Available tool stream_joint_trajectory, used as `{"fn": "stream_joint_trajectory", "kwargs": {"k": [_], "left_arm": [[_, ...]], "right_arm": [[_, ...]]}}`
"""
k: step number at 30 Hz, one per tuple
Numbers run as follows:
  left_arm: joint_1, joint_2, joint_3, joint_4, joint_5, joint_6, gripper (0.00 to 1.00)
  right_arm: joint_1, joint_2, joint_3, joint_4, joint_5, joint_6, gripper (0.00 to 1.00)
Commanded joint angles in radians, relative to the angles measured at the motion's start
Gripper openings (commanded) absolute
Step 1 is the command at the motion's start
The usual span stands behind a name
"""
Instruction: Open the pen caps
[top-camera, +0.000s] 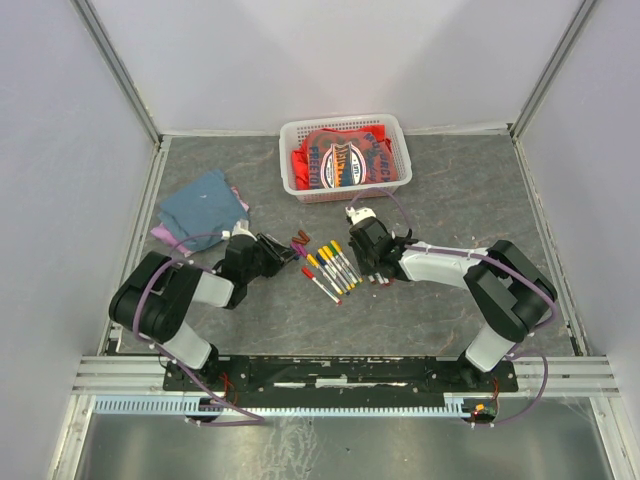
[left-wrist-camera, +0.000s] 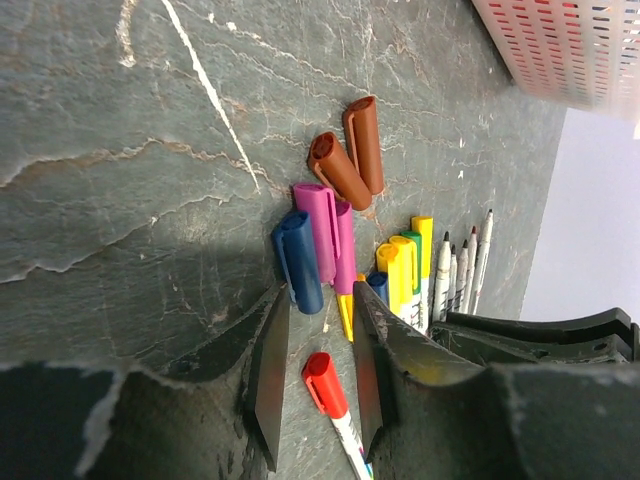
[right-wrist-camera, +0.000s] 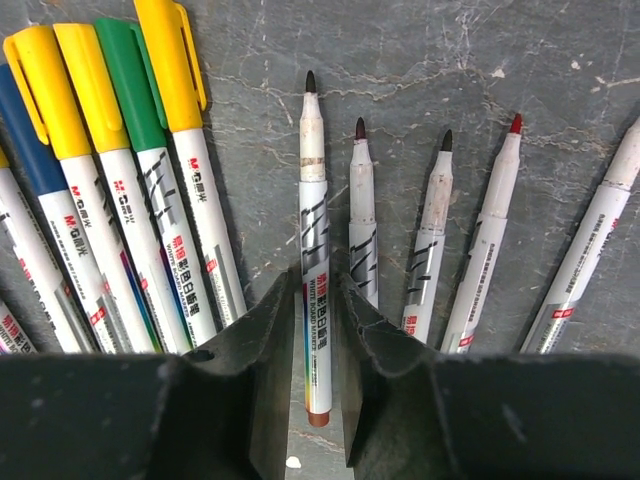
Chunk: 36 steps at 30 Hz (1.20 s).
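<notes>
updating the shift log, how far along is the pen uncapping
About halfway. Done: five uncapped pens lie with bare tips, and loose caps, brown, pink and blue, lie in a cluster. In hand: the right gripper stands open around one bare pen; the left gripper is open at the loose blue cap. Left: a red-capped pen plus at least five capped pens, yellow, green and blue.

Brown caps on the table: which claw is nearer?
Left. The left claw sits just short of the brown caps; the right claw straddles an uncapped pen beyond the capped pens.
</notes>
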Motion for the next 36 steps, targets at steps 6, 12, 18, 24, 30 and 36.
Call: {"fn": "stream_joint_trajectory", "kwargs": {"k": [6,12,18,24,30,36], "left_arm": [[0.000,-0.078,-0.008,-0.005,-0.030,0.027,0.38],[0.000,-0.114,-0.008,-0.027,-0.037,0.033,0.38],[0.000,-0.146,-0.008,-0.050,-0.048,0.040,0.38],[0.000,-0.154,-0.009,-0.052,-0.049,0.039,0.38],[0.000,-0.156,-0.003,-0.053,-0.049,0.037,0.38],[0.000,-0.155,0.000,-0.052,-0.046,0.035,0.38]], "right_arm": [[-0.007,0.000,0.031,-0.036,0.078,-0.005,0.29],[-0.007,-0.005,0.035,-0.042,0.097,-0.012,0.29],[-0.007,-0.038,0.037,-0.047,0.102,-0.016,0.29],[-0.005,-0.093,0.035,-0.039,0.083,-0.022,0.29],[0.000,-0.123,0.049,-0.039,0.042,-0.030,0.30],[0.030,-0.079,0.080,-0.022,-0.036,-0.037,0.31]]}}
